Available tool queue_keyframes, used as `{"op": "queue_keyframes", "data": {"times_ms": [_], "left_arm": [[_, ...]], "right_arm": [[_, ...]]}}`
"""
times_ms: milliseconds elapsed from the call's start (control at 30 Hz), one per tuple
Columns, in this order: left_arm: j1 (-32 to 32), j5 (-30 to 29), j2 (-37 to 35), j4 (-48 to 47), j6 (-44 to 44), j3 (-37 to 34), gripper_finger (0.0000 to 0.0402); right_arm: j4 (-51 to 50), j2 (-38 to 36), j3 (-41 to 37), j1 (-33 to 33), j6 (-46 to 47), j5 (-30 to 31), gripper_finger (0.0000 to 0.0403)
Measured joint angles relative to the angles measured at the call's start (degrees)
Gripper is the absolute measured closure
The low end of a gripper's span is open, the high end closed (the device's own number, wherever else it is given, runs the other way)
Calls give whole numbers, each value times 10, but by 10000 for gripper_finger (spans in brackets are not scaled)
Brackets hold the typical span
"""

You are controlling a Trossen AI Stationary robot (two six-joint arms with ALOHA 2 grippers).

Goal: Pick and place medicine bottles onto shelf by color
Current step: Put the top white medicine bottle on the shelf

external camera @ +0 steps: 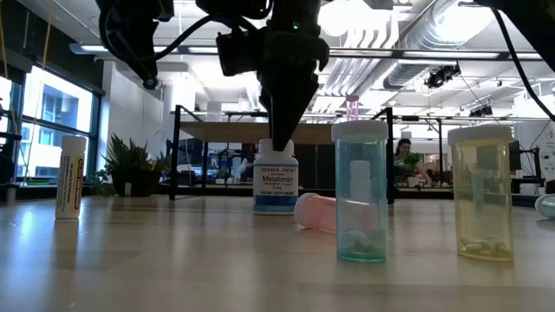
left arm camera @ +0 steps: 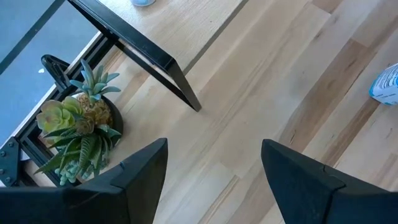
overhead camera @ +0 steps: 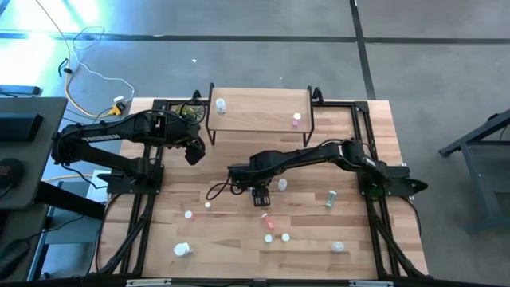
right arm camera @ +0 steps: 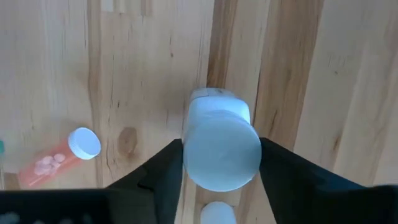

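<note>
The counter [overhead camera: 239, 231] is pale wood in long planks, smooth with a soft satin sheen and visible grain and knots. The shelf [overhead camera: 259, 110] has a top of the same light wood, on thin matt black metal legs. Near the counter's middle, the white bottle [external camera: 276, 178] looks like glossy opaque plastic with a printed paper label. The teal vial [external camera: 361, 192] and the yellow vial [external camera: 483, 194] are clear tinted plastic, shiny, with matt white caps. The pink vial [external camera: 315, 212] lying flat is translucent plastic. The right gripper [right arm camera: 221, 165] has matt black fingers [right arm camera: 155, 171]. The plant [left arm camera: 78, 127] looks waxy, in a dark pot.
</note>
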Motion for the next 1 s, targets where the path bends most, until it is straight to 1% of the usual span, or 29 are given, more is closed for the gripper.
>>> {"op": "queue_keyframes", "data": {"times_ms": [67, 100, 300, 400, 533, 800, 867, 1000], "left_arm": [[0, 0, 0, 0, 0, 0, 154], [0, 0, 0, 0, 0, 0, 154], [0, 0, 0, 0, 0, 0, 154], [0, 0, 0, 0, 0, 0, 154], [0, 0, 0, 0, -7, 0, 154], [0, 0, 0, 0, -11, 0, 154], [0, 0, 0, 0, -20, 0, 154], [0, 0, 0, 0, -27, 0, 154]], "right_arm": [[0, -1, 0, -2, 1, 0, 246], [-1, -1, 0, -2, 3, 0, 249], [-13, -2, 1, -11, 1, -11, 249], [-37, -3, 15, -21, -1, -13, 247], [-64, -9, 66, -38, -18, -16, 245], [-137, -9, 207, -82, -83, -21, 246], [-113, -30, 192, -98, -95, -20, 246], [-139, -53, 181, -130, -102, -8, 246]]}}
